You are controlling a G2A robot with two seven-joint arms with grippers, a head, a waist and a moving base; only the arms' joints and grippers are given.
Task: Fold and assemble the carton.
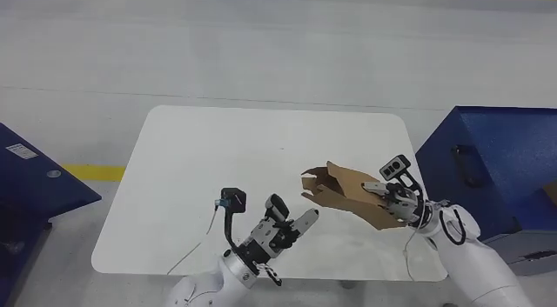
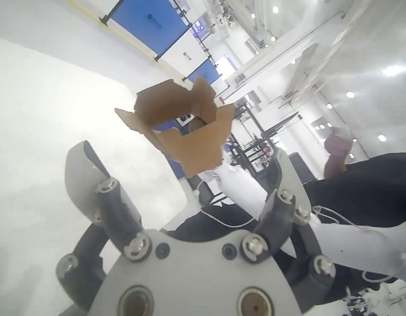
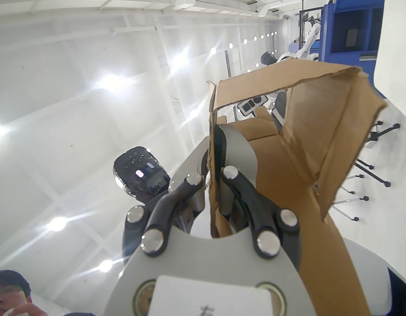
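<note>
Clamped carton [image 1: 348, 192] wall in right gripper [image 3: 212, 146] above counter [image 1: 218, 150]; held left gripper [image 1: 293, 211] wide open, empty. Needed, probably, square approach to loose flaps [image 2: 203, 152], pressing along creases.

- My white table [image 1: 218, 159], with rounded corners, sits centre-low in the top view.
- It stands on pale grey floor [image 1: 261, 46].

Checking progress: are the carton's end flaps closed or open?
Open. The carton shows flaps splayed outward around a see-through gap.
</note>
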